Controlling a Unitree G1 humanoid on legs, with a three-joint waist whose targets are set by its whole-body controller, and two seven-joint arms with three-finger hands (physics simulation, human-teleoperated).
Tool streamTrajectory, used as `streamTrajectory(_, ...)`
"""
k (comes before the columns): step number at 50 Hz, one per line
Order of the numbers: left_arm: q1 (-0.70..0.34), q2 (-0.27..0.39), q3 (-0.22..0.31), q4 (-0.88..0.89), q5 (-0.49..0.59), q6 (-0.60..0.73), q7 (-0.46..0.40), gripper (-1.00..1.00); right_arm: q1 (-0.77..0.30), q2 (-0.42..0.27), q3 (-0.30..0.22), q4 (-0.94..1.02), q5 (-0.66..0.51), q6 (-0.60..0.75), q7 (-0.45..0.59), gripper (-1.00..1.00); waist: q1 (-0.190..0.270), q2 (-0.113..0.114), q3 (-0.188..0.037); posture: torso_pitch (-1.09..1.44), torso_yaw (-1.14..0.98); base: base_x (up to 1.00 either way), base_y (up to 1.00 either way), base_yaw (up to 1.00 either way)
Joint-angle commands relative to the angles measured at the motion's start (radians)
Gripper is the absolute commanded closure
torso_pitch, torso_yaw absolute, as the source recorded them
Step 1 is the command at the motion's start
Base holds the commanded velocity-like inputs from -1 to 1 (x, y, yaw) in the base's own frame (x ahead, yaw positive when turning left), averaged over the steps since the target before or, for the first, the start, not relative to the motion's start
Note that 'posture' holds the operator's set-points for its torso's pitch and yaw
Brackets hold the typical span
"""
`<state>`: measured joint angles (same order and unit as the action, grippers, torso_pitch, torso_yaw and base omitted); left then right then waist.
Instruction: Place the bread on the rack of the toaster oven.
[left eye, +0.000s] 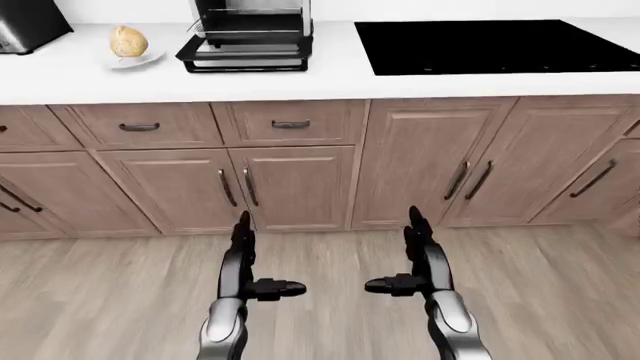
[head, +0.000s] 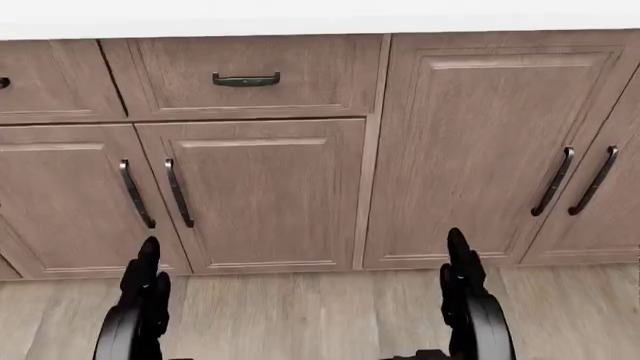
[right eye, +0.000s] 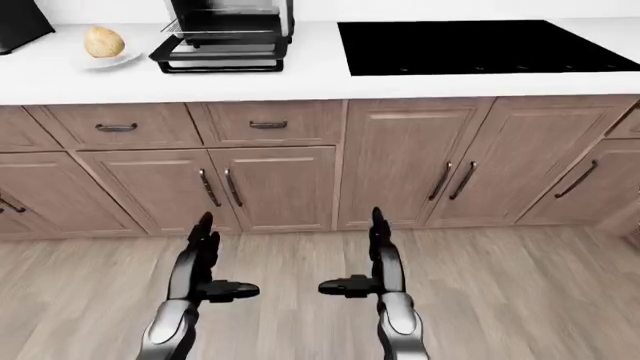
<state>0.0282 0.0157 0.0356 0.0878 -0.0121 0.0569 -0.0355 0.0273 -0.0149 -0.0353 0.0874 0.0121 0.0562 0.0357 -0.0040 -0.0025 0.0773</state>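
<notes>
The bread (left eye: 128, 41), a round tan roll, sits on a small white plate (left eye: 150, 59) on the white counter at the upper left of the left-eye view. The toaster oven (left eye: 250, 34) stands just right of it, its door folded down and its rack (left eye: 250, 32) showing inside. My left hand (left eye: 250, 259) and right hand (left eye: 410, 255) are low over the wooden floor, far below the counter, fingers straight and open, holding nothing.
A black cooktop (left eye: 495, 45) is set in the counter (left eye: 330, 82) at the right. A dark appliance (left eye: 25, 26) stands at the far left. Wooden drawers and cabinet doors (left eye: 295, 184) with dark handles run below the counter.
</notes>
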Motion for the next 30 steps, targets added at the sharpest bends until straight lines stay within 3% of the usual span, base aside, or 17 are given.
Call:
streamTrajectory(1,-0.044,0.005,0.001,-0.087,0.003,-0.040,0.006,-1.00,-0.042,-0.014,-0.003,-0.084,-0.017,-0.056,-0.004,-1.00,-0.002,-0.008,-0.001,0.00,0.00,0.00,0.00,0.00)
streamTrajectory(3,-0.056,0.005,0.000,-0.086,0.005,-0.030,0.007,-1.00,-0.056,-0.017,-0.017,-0.075,-0.017,-0.065,-0.007,-1.00,0.007,-0.001,-0.062,0.00,0.00,0.00,0.00,0.00)
streamTrajectory(4,-0.060,0.004,0.000,-0.089,0.003,-0.023,0.007,-1.00,-0.057,-0.016,-0.019,-0.079,-0.008,-0.066,-0.003,-1.00,0.006,-0.001,-0.052,0.00,0.00,0.00,0.00,0.00)
streamTrajectory(5,-0.068,0.005,-0.002,-0.092,0.002,-0.013,0.004,-1.00,-0.064,-0.020,-0.021,-0.081,-0.020,-0.053,-0.011,-1.00,0.006,-0.007,-0.017,0.00,0.00,0.00,0.00,0.00)
streamTrajectory(7,-0.088,0.006,0.000,-0.094,-0.003,0.005,0.001,-1.00,-0.085,-0.026,-0.020,-0.104,-0.027,-0.030,-0.006,-1.00,0.008,-0.009,-0.070,0.00,0.00,0.00,0.00,0.00)
streamTrajectory(8,-0.102,0.008,0.002,-0.094,-0.004,0.018,0.004,-1.00,-0.098,-0.026,-0.022,-0.130,-0.021,-0.003,-0.003,-1.00,0.009,-0.009,-0.076,0.00,0.00,0.00,0.00,0.00)
streamTrajectory(15,-0.176,0.039,0.026,-0.253,0.003,0.203,0.001,-1.00,-0.173,-0.060,-0.050,-0.333,-0.034,0.201,0.028,-1.00,0.008,-0.006,-0.086,0.00,0.00,0.00,0.00,0.00)
streamTrajectory(23,-0.361,0.102,0.085,-0.439,-0.002,0.458,-0.007,-1.00,-0.380,-0.119,-0.075,-0.501,-0.051,0.456,0.073,-1.00,0.008,-0.005,-0.092,0.00,0.00,0.00,0.00,0.00)
streamTrajectory(24,-0.389,0.115,0.093,-0.449,-0.003,0.483,-0.006,-1.00,-0.425,-0.126,-0.081,-0.516,-0.043,0.494,0.077,-1.00,0.007,0.001,-0.111,0.00,0.00,0.02,0.06,0.00)
streamTrajectory(28,-0.449,0.152,0.123,-0.517,-0.024,0.569,-0.006,-1.00,-0.539,-0.156,-0.094,-0.549,-0.019,0.576,0.080,-1.00,0.001,0.009,-0.070,0.00,0.00,0.19,0.11,0.00)
streamTrajectory(30,-0.465,0.169,0.138,-0.555,-0.034,0.605,-0.004,-1.00,-0.565,-0.172,-0.084,-0.561,-0.024,0.596,0.084,-1.00,-0.003,0.022,-0.061,0.00,0.00,0.23,0.20,0.00)
